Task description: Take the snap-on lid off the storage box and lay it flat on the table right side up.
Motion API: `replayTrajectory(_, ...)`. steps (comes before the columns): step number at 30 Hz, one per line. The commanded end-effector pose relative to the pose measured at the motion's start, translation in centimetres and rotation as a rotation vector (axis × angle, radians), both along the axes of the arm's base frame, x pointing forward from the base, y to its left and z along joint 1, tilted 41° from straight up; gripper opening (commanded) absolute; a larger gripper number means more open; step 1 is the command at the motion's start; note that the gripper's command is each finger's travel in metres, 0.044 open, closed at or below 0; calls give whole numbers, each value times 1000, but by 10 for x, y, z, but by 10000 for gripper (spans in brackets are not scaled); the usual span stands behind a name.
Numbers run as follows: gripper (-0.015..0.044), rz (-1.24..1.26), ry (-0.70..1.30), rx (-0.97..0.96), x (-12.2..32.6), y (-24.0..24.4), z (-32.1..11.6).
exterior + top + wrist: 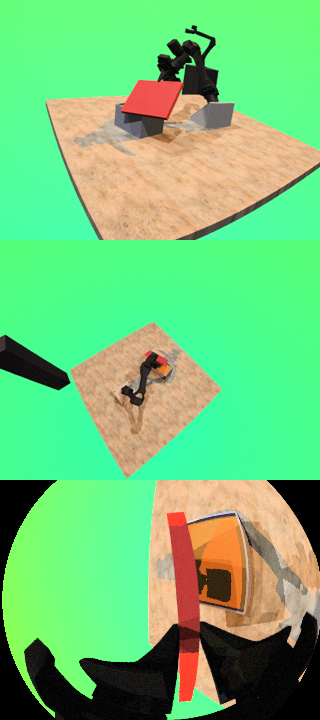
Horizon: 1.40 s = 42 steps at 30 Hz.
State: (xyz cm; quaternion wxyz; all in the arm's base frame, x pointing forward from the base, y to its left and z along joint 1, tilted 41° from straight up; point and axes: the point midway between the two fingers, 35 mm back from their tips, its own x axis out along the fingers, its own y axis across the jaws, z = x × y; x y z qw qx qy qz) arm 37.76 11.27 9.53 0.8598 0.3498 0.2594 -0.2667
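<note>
The red lid (162, 360) (152, 98) (185, 580) is off the storage box and hangs steeply tilted above it. My gripper (188, 627) is shut on one edge of the lid, its upper edge in the exterior view; the fingertips are partly hidden behind the lid there. The grey storage box (157, 373) (128, 127) stands upright on the table (180, 400) (180, 180), open at the top, with its orange inside (165, 369) (225, 540) showing. In the wrist view the box lies to the right of the lid, which shows nearly edge-on.
The arm's light grey wedge-shaped base (119, 394) (219, 114) stands on the table, away from the box. A dark block (191, 78) shows behind the arm. A large dark beam (31, 366) shows at the left of the top view.
</note>
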Motion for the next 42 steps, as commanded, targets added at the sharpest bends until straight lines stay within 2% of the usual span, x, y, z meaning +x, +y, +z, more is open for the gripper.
replayTrajectory(1, 0, 2, -11, 7, -3, 9, -3)
replayTrajectory(42, 0, 2, -10, 11, -32, 69, -52)
